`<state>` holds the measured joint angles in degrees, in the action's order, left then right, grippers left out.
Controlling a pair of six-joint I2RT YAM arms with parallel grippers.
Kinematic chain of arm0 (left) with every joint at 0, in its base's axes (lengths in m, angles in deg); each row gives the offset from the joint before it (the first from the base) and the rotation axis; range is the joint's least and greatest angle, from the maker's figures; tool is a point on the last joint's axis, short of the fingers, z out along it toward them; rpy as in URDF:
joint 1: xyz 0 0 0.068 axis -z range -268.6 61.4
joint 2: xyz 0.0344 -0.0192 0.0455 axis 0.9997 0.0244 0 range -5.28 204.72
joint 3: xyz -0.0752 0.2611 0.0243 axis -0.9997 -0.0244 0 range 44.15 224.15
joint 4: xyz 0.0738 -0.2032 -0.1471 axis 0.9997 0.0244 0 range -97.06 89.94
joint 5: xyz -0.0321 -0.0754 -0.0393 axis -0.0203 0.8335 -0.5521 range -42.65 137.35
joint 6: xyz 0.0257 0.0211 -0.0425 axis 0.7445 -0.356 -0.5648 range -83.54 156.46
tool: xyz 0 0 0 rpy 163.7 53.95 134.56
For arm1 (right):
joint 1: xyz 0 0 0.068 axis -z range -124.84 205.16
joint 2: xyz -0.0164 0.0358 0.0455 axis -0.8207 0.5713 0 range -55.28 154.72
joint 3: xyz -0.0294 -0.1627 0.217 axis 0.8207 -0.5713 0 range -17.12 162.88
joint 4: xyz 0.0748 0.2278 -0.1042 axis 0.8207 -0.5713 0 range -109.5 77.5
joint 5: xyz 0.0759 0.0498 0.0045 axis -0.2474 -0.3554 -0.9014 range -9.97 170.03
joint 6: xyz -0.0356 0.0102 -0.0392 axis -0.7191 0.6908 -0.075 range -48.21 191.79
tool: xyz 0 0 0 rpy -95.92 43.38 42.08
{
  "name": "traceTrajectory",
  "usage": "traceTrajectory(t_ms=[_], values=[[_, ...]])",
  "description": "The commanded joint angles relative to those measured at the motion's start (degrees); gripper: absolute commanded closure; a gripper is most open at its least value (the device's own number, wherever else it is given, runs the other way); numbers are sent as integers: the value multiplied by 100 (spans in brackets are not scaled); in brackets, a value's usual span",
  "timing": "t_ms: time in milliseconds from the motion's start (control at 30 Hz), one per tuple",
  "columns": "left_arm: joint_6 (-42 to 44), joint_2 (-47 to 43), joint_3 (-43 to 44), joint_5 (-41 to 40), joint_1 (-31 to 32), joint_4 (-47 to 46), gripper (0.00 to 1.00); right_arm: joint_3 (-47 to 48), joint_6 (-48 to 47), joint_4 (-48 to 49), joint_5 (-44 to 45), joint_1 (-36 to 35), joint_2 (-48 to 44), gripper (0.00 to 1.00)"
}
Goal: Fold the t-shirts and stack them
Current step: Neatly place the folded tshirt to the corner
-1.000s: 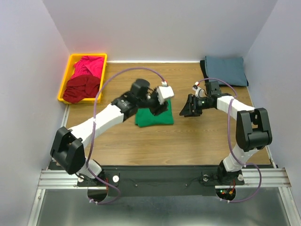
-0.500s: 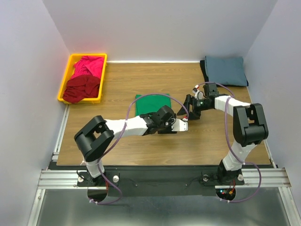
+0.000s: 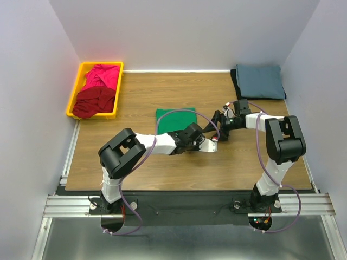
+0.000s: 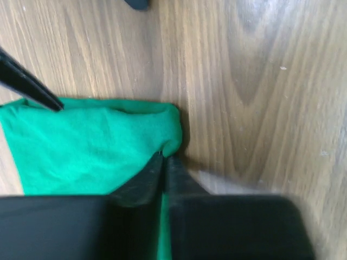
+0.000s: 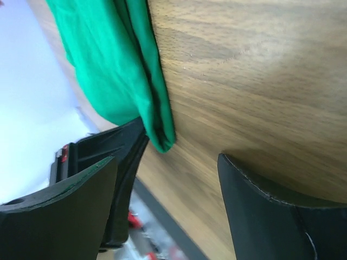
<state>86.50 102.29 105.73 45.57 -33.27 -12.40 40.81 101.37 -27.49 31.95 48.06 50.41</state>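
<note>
A bright green t-shirt point(image 3: 173, 118) lies folded on the middle of the table. My left gripper point(image 3: 193, 131) is at its near right corner. In the left wrist view that gripper point(image 4: 164, 161) is shut on the rounded corner of the green t-shirt point(image 4: 92, 146), and a strip of green shows between the fingers. My right gripper point(image 3: 214, 127) stands open just right of the same corner. In the right wrist view the right gripper point(image 5: 168, 179) has the green t-shirt's folded edge point(image 5: 116, 70) ahead of its spread fingers, not touching it.
A slate blue-grey t-shirt point(image 3: 260, 81) lies folded on a black one point(image 3: 235, 80) at the back right. A yellow bin point(image 3: 76, 89) at the back left holds a magenta pink t-shirt point(image 3: 103, 76) and a dark red one point(image 3: 93, 102).
My left arm swung down off the green shirt to its near right corner and shut on it. My right gripper opened wider and edged left toward that corner.
</note>
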Motion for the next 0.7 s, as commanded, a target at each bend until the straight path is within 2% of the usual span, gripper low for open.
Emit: traceTrajectory(t_ms=[0,133,367,500,667], values=[[-152,-78,389,326,-171,-72,98,-203,864,1056,-71,33,48,19],[-372,-315,600,950,-374,252,100,-457,1619,2050,8,24,48,17],[-574,-360,969,1215,-471,455,100,-949,3015,3832,236,-195,145,14],[-636,-281,1154,1277,-497,525,100,-942,3211,4231,667,-485,311,14],[-715,-307,1295,1452,-515,526,100,-837,3483,4600,1027,-671,724,23]])
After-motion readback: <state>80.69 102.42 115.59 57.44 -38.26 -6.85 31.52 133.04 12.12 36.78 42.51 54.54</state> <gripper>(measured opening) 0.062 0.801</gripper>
